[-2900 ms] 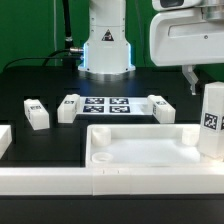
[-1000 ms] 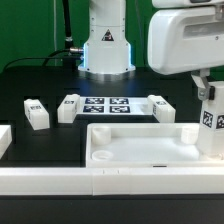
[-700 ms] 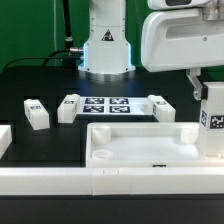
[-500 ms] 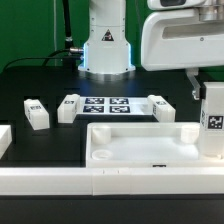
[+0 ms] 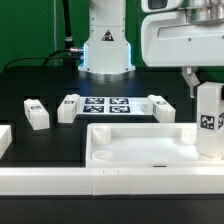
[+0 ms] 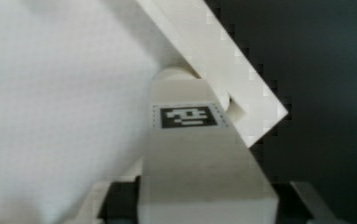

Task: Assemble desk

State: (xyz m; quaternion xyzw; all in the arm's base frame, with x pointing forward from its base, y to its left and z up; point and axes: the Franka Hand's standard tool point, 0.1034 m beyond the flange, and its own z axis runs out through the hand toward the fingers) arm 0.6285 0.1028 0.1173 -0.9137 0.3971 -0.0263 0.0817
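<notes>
The white tray-like tabletop (image 5: pixel 140 145) lies at the front, hollow side up. A square white leg (image 5: pixel 208 122) with a tag stands upright at its corner on the exterior view's right. My gripper (image 5: pixel 205 90) is shut on the upper part of this leg. In the wrist view the leg (image 6: pixel 201 150) runs from between my fingers (image 6: pixel 301 203) down to the tabletop's corner rim (image 6: pixel 207 55). Its foot at the corner is hidden. Three more legs (image 5: pixel 36 114) (image 5: pixel 69 106) (image 5: pixel 162 108) lie loose on the black table.
The marker board (image 5: pixel 105 105) lies flat between the loose legs. The robot base (image 5: pixel 106 50) stands behind it. A long white rail (image 5: pixel 60 180) runs along the front edge. Another white part (image 5: pixel 4 140) sits at the exterior view's left edge.
My gripper has come down over the standing leg and shut on it. The leg has since turned in place, its tag now facing more to the front and shifted slightly left.
</notes>
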